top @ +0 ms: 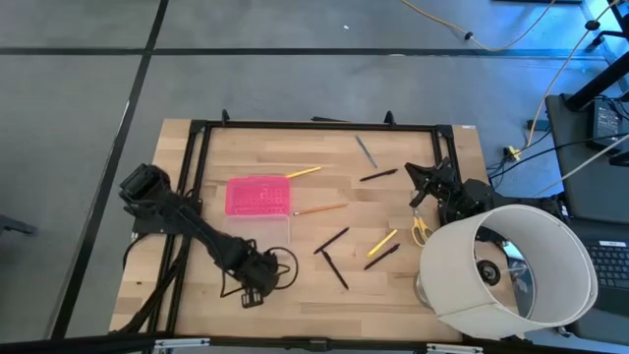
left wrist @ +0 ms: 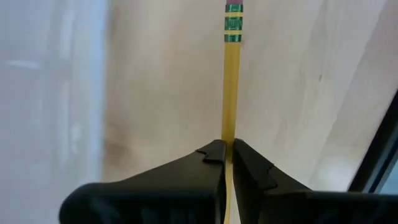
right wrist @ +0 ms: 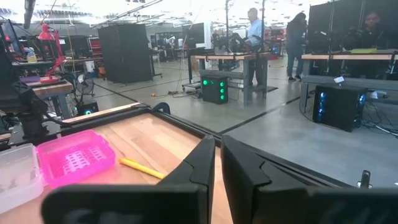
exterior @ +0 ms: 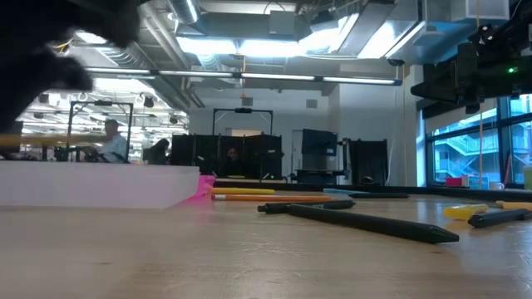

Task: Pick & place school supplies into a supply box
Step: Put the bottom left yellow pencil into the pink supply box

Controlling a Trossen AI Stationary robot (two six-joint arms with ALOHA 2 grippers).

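a yellow pencil (left wrist: 231,112) is clenched between the fingers of the left gripper (left wrist: 227,163), low over the table's near edge, just beside the supply box (top: 258,197); the right gripper (right wrist: 217,163), raised at the far right, is closed on nothing

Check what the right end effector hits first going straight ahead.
Probably nothing on the wooden table: the right end effector points roughly level, with the yellow pencil and pink plastic lid off to one side. The black metal frame rail at the table edge is nearest in line; depth unclear.
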